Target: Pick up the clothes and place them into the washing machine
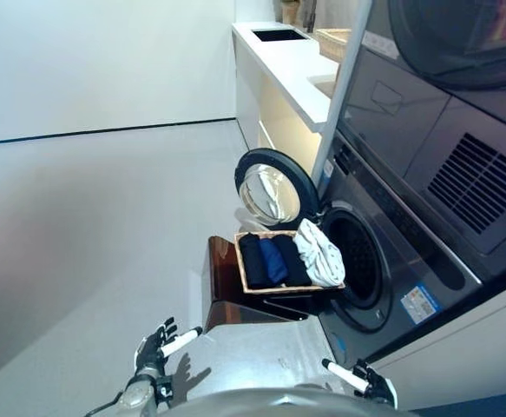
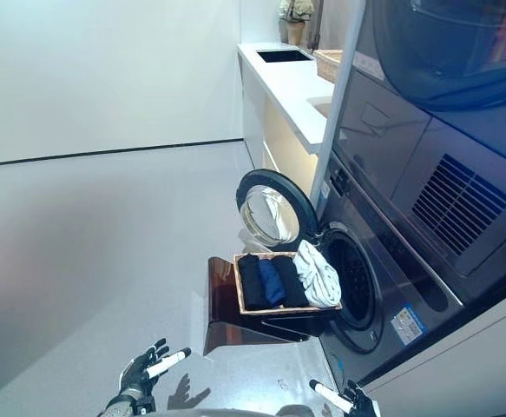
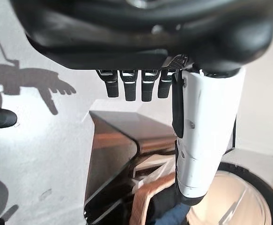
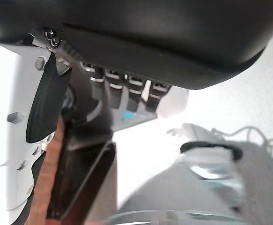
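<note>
Waiting low and empty, the left robot hand (image 1: 153, 349) and right robot hand (image 1: 370, 380) have fingers apart; the clothes (image 1: 287, 258) lie in a basket (image 1: 243, 270) on a stool (image 1: 222, 291), handy beside the washing machine (image 1: 361, 261), whose door (image 1: 270, 189) stands open.

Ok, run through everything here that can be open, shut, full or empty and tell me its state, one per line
washing machine door: swung wide open.
washing machine drum: opening uncovered, interior dark, contents cannot be told.
basket: full of folded clothes, on a brown stand before the drum.
clothes: dark, blue and white pieces side by side in the basket, none picked up.
left hand: open, holding nothing.
right hand: open, holding nothing.
</note>
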Motion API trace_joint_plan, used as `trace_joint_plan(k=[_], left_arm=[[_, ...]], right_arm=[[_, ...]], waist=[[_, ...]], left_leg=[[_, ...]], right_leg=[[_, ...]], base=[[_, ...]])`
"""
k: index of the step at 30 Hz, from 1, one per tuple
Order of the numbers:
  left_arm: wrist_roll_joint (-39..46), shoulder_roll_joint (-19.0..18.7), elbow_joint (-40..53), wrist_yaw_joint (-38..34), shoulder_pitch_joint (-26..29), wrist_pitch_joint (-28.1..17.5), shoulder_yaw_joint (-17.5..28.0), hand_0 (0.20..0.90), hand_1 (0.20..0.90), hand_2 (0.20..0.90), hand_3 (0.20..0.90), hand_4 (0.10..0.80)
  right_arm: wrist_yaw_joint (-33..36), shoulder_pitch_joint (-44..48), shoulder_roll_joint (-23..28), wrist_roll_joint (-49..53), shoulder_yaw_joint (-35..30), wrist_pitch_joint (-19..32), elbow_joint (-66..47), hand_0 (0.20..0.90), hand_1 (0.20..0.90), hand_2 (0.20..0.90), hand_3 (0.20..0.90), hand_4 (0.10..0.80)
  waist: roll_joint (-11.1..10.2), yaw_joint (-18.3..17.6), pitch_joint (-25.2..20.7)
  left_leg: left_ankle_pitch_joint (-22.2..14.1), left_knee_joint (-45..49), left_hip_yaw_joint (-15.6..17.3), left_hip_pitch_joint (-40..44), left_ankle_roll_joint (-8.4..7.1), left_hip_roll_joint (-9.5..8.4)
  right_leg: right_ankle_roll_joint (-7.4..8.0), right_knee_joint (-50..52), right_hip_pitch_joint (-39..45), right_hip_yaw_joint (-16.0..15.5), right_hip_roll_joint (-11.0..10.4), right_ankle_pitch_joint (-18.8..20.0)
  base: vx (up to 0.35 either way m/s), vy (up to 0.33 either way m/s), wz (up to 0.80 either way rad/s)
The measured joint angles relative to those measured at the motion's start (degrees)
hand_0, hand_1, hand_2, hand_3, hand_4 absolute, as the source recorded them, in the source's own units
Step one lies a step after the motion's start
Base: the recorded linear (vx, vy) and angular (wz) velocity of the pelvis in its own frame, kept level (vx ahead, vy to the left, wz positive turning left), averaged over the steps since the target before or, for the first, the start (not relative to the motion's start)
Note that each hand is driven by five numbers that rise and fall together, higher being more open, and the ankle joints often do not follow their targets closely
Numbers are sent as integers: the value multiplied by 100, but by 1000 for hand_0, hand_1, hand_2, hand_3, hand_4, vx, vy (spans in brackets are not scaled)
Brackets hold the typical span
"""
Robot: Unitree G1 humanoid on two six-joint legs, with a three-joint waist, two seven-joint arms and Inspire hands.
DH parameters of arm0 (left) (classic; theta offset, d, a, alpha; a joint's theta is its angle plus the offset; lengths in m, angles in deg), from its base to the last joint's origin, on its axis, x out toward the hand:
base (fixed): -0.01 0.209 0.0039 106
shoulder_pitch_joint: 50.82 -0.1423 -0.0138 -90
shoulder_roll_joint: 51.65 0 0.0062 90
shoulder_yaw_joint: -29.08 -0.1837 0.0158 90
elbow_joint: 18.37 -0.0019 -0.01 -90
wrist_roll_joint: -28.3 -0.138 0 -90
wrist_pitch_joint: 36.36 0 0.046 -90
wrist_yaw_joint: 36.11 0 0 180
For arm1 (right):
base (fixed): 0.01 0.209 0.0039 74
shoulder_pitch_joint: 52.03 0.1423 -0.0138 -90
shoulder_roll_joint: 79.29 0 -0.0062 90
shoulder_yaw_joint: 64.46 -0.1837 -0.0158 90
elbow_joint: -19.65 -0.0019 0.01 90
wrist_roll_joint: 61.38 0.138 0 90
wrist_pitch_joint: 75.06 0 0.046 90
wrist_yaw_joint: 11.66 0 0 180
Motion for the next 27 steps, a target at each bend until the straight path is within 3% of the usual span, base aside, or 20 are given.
trace_joint_plan(k=[4, 6, 8, 11, 12, 14, 15, 16, 17, 19, 23, 27], left_arm=[[2, -115, -107, -5, -70, 2, 60, 900, 900, 900, 900, 800], [11, -96, -246, -16, -90, 11, 101, 900, 900, 900, 900, 800], [14, -53, -263, -27, -113, 8, 111, 900, 900, 900, 900, 800], [38, -78, -263, -62, -184, 2, 118, 900, 900, 900, 900, 800], [61, -121, -263, -67, -224, 4, 119, 900, 900, 900, 900, 800], [82, 69, -223, -89, -246, 9, 68, 900, 900, 900, 900, 800], [89, 155, -189, -90, -250, 5, 45, 900, 900, 900, 900, 800], [99, 196, -174, -86, -244, 5, 27, 900, 900, 900, 900, 800], [139, 302, -148, -78, -229, -1, 31, 900, 900, 900, 900, 800], [152, 328, -130, -49, -154, -3, 36, 900, 900, 900, 900, 800], [183, 318, -155, -53, 17, -3, 35, 900, 900, 900, 900, 800], [225, 267, -155, -104, 36, -4, 32, 900, 900, 900, 900, 800]], right_arm=[[7, 78, -4, 0, -11, 12, -8, 900, 900, 900, 900, 800], [3, 116, -10, -1, -8, 13, -15, 900, 900, 900, 900, 800], [6, 103, -14, -1, -7, 10, -13, 900, 900, 900, 900, 800], [7, 75, -108, -7, 4, 4, -17, 900, 900, 900, 900, 800], [7, 14, -180, -14, 2, 3, -17, 900, 900, 900, 900, 800], [27, -100, -126, -17, -3, -10, -16, 900, 900, 900, 900, 800], [16, -99, -74, -19, -1, -19, -23, 900, 900, 900, 900, 800], [14, -100, -45, -19, -1, -20, -27, 900, 900, 900, 900, 800], [16, -70, 41, -21, -2, -52, -98, 900, 900, 900, 900, 800], [12, 77, 103, -34, 0, -79, -290, 900, 900, 900, 900, 800], [22, 314, 208, -71, 6, -82, -387, 900, 900, 900, 900, 800], [19, 423, 223, -78, 17, -88, -369, 900, 900, 900, 900, 800]], waist=[[-52, -22, 2], [-62, -55, 28], [-81, -106, 38], [-243, -172, 59], [-393, -194, 28], [-157, -171, -13], [-50, -173, -14], [-12, -174, -36], [95, -167, -84], [129, -190, -80], [67, -210, -43], [173, -298, -38]], left_leg=[[11, -31, -106, -25, 126, 3], [-23, -36, -157, -12, 122, 3], [-105, -54, -222, 19, 45, 8], [-241, -140, -349, 217, -179, 6], [-319, -188, -400, 353, -308, -6], [-474, -122, -432, 473, -596, 365], [-572, -30, -399, 473, -674, 515], [-610, -2, -371, 484, -712, 571], [-664, -15, -339, 480, -765, 772], [-680, -49, -339, 500, -823, 937], [-707, -80, -396, 459, -852, 1032], [-708, -95, -514, 367, -853, 1096]], right_leg=[[92, -659, -228, -359, 2, -154], [324, -1605, -190, -407, 36, 24], [521, -2325, -277, -440, 21, 339], [586, -2839, -228, -454, -4, 602], [505, -2843, -171, -437, -9, 571], [496, -2584, -123, -466, 329, 762], [405, -2549, -56, -511, 460, 811], [206, -2512, -51, -545, 527, 874], [149, -2466, -50, -587, 675, 775], [67, -2460, 27, -747, 804, 770], [68, -2339, -67, -849, 830, 623], [79, -2030, -189, -953, 797, 371]], base=[[166, -70, 6], [170, -85, 4], [175, -99, 15], [153, -105, 25], [149, -113, 35], [164, -133, 37], [167, -139, 22], [161, -154, 11], [127, -164, 4], [99, -182, 12], [52, -136, 11], [8, -123, 25]])
